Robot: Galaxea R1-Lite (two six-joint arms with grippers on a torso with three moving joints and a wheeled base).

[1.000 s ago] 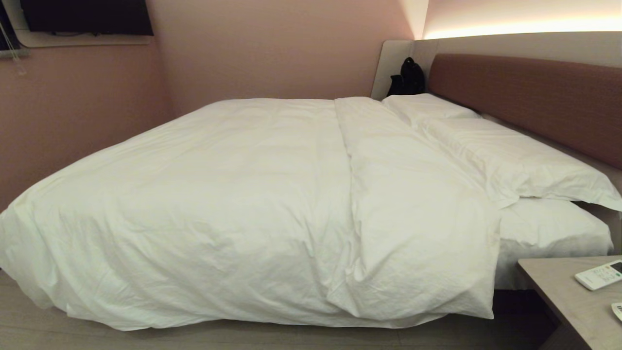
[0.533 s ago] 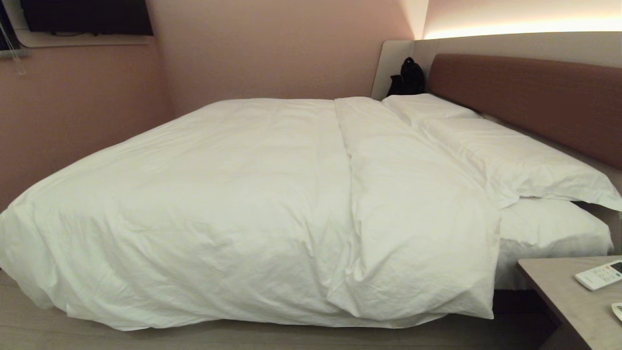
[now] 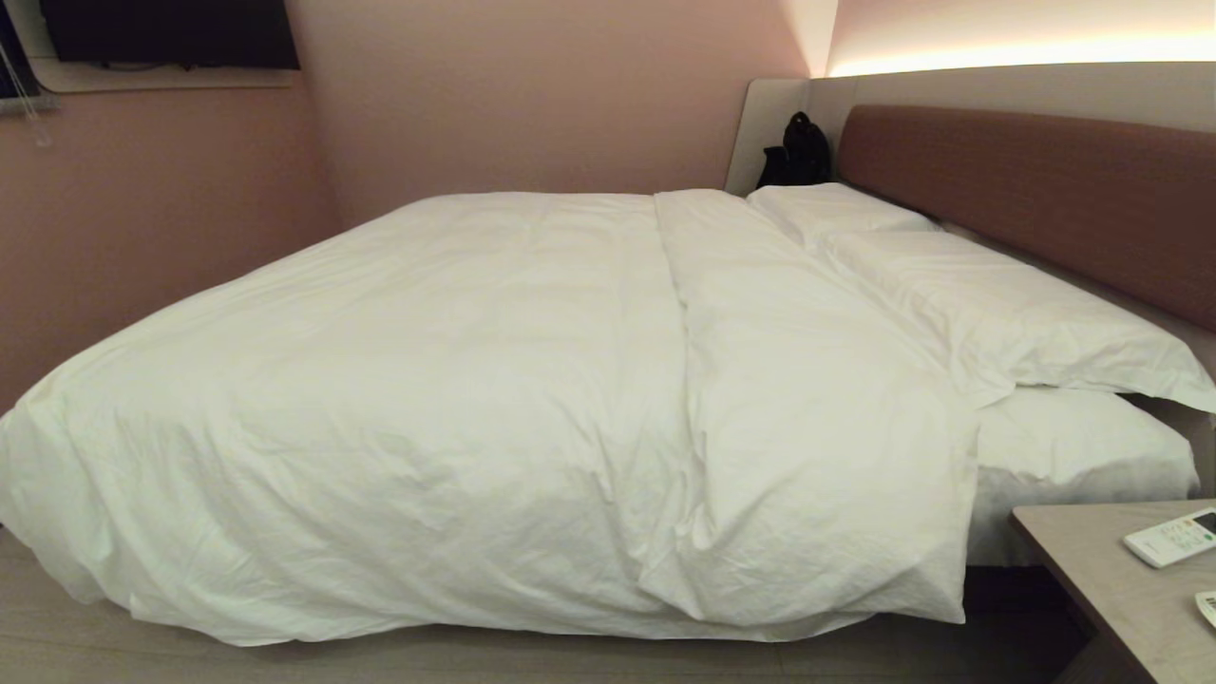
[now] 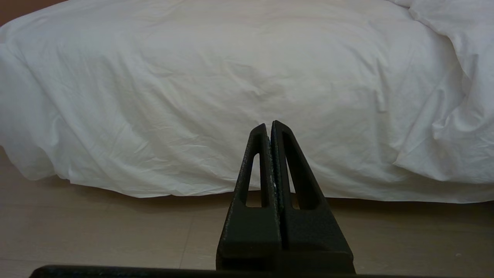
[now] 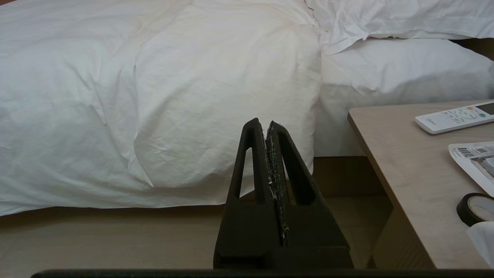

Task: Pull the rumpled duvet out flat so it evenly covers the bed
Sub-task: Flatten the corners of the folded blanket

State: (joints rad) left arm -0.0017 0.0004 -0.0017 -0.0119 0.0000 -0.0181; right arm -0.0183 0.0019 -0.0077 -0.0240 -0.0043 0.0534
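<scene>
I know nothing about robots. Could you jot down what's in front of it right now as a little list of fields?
Place: bedroom, beside a bed
Duvet: white, spread over the bed, top folded back below the pillows, near edge hanging to the floor
Headboard: reddish-brown
Bedside table: remote, tape roll, printed paper
Left hand: shut, empty, short of the duvet
Right hand: shut, empty, short of the duvet
Dark bag: far corner

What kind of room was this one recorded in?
Probably a hotel bedroom: a double bed with white duvet, padded headboard, and a bedside table holding a remote.
</scene>
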